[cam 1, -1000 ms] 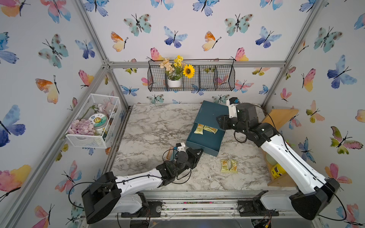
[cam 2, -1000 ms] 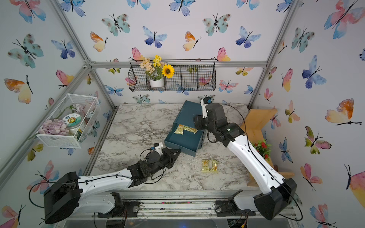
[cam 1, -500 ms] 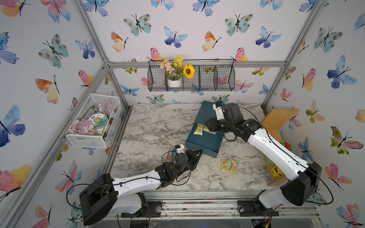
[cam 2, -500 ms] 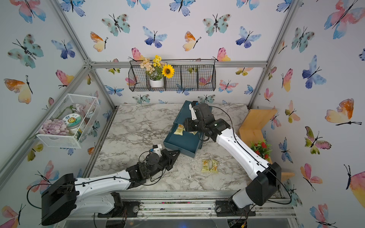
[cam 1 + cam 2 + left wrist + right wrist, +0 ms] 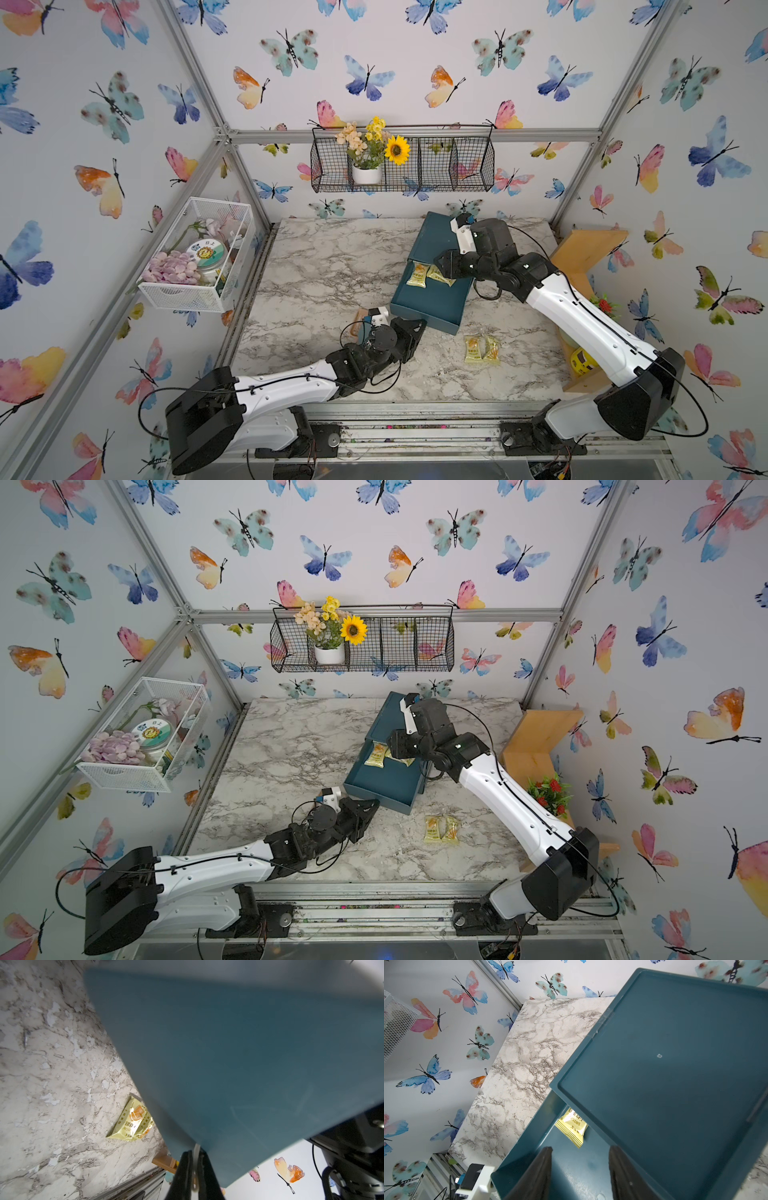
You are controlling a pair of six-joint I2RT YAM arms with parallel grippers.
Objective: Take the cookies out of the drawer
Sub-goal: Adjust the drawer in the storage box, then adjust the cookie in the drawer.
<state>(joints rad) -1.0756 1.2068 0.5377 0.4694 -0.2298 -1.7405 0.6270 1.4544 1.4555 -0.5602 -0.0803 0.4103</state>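
Marbled tabletop [image 5: 332, 266], butterfly walls; right pincer [image 5: 580, 1149] spread over the drawer [image 5: 428, 303]; left pincer [image 5: 194, 1159] nearly closed, grip unclear; cookies [image 5: 417, 275] look light, crinkly, probably slippery; best pinched by a crimped edge.

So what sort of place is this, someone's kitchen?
Probably a staged robot test booth, not a home: butterfly-papered walls on an aluminium frame, a marble-look tabletop, two white-and-black robot arms.

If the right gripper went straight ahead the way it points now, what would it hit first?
Probably the pale yellow plastic-wrapped cookie packet lying in the open teal drawer, just ahead of the right gripper; depth is unclear.
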